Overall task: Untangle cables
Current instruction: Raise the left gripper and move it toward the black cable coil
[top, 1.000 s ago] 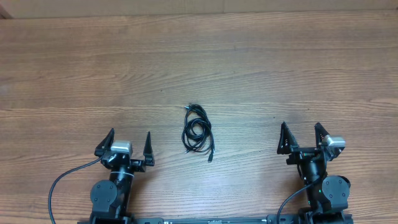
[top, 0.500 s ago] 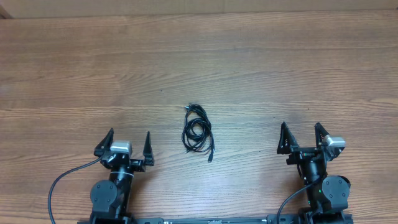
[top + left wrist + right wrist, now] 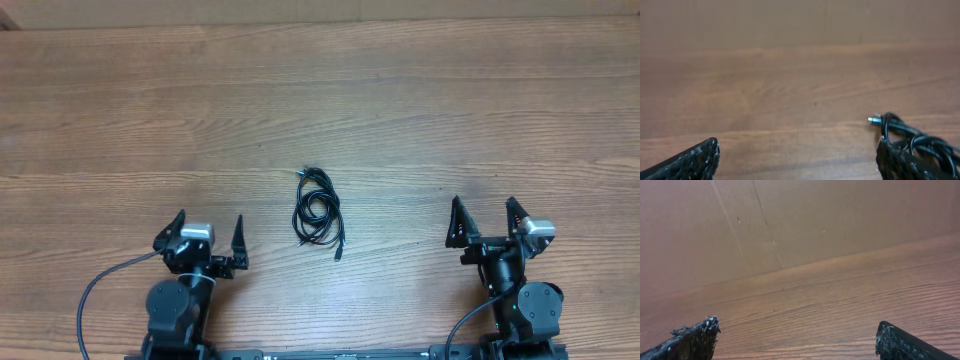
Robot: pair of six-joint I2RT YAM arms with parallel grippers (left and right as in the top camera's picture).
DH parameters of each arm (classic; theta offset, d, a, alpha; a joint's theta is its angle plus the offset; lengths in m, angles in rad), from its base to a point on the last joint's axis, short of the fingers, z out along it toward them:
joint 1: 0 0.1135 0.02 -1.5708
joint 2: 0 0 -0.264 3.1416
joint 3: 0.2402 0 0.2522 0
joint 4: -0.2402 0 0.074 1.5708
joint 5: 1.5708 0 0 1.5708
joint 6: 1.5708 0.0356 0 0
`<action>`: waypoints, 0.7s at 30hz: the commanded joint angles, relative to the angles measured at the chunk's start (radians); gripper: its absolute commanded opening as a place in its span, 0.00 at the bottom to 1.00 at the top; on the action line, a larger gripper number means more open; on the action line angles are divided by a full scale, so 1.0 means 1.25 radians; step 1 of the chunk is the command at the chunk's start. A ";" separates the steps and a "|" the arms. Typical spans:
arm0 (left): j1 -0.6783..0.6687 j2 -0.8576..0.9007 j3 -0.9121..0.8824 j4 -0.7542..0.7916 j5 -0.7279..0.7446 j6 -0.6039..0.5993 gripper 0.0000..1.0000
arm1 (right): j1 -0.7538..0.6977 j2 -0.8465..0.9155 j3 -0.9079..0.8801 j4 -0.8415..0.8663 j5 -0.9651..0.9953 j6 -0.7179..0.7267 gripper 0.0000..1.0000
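Although the task is to untangle cables, nothing is held yet. From overhead, a small knotted coil of thin black cables [image 3: 319, 212] lies on the brown wood-grain table [image 3: 450, 100], between the two arms and slightly ahead of them. One loose plug end [image 3: 339, 256] trails toward the front edge.

The left black two-finger gripper [image 3: 210, 218] sits near the front edge, left of the coil and not touching it. Its jaws are spread wide with nothing between them. Its wrist camera shows the coil partly hidden behind its right finger, with a silver plug tip [image 3: 873, 120] poking out.

The right black two-finger gripper [image 3: 483, 202] sits well apart from the coil on the other side, its jaws equally wide and empty. Its wrist camera shows only bare wood and a plain brown backdrop [image 3: 790, 220].

Both claws probably stand open and flank the coil so that each can take a side and pull the strands apart. The left one looks nearer to a first grasp.
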 commanded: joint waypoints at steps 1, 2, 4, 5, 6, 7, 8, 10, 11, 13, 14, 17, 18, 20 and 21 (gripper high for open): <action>0.005 0.080 0.060 0.001 -0.011 0.009 1.00 | 0.000 -0.009 -0.009 0.002 -0.004 0.002 1.00; 0.005 0.111 0.072 0.002 -0.012 0.009 1.00 | 0.000 -0.009 -0.009 0.002 -0.004 0.002 1.00; 0.005 0.175 0.098 0.004 -0.011 0.009 1.00 | 0.000 -0.009 -0.009 0.002 -0.004 0.003 1.00; 0.005 0.208 0.111 0.004 -0.011 0.009 1.00 | 0.000 -0.008 -0.009 0.002 -0.004 0.002 1.00; 0.005 0.239 0.123 0.007 -0.011 0.009 1.00 | 0.000 -0.008 -0.009 0.002 -0.004 0.002 1.00; 0.005 0.270 0.134 0.009 -0.011 0.009 1.00 | 0.000 -0.009 -0.009 0.002 -0.004 0.002 1.00; 0.005 0.304 0.147 0.011 -0.010 0.009 1.00 | 0.000 -0.009 -0.009 0.002 -0.004 0.002 1.00; 0.005 0.362 0.172 0.009 -0.009 0.009 1.00 | 0.000 -0.009 -0.009 0.002 -0.004 0.002 1.00; 0.005 0.388 0.184 0.008 -0.008 0.008 1.00 | 0.000 -0.009 -0.009 0.002 -0.004 0.002 1.00; 0.004 0.449 0.211 0.003 -0.008 0.008 1.00 | 0.000 -0.009 -0.009 0.002 -0.004 0.002 1.00; 0.004 0.465 0.219 0.000 -0.008 0.008 1.00 | 0.000 -0.009 -0.009 0.002 -0.004 0.002 1.00; 0.004 0.535 0.255 -0.016 -0.008 0.008 1.00 | 0.000 -0.009 -0.009 0.002 -0.004 0.002 1.00; 0.004 0.553 0.267 -0.023 -0.008 0.008 1.00 | 0.000 -0.009 -0.009 0.002 -0.004 0.002 1.00; 0.004 0.598 0.299 -0.049 -0.008 0.008 1.00 | 0.000 -0.009 -0.009 0.002 -0.004 0.002 1.00; 0.004 0.616 0.313 -0.060 -0.008 0.008 1.00 | 0.000 -0.008 -0.009 0.002 -0.004 0.002 1.00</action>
